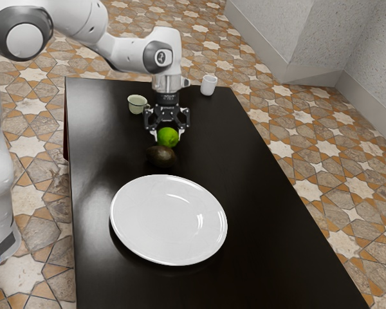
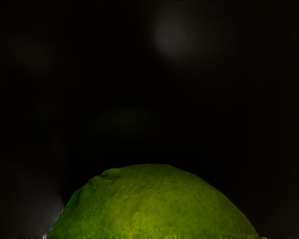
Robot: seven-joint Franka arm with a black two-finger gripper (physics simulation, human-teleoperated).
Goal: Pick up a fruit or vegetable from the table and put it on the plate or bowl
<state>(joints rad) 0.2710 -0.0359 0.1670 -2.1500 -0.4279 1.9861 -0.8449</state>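
We're at the grab step: our gripper [image 1: 168,131] is down over the lime [image 1: 168,137], which sits just beside the avocado [image 1: 161,156] and apart from the plate [image 1: 168,219] — can't tell if the jaws have clamped it yet. Next up, we reckon, is a firm squeeze and a lift clear of the avocado — then over to the plate.

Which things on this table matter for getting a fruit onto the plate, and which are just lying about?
In the job: gripper, lime, white plate.
Lying about: avocado, a spare fruit; pale mug; white cup.
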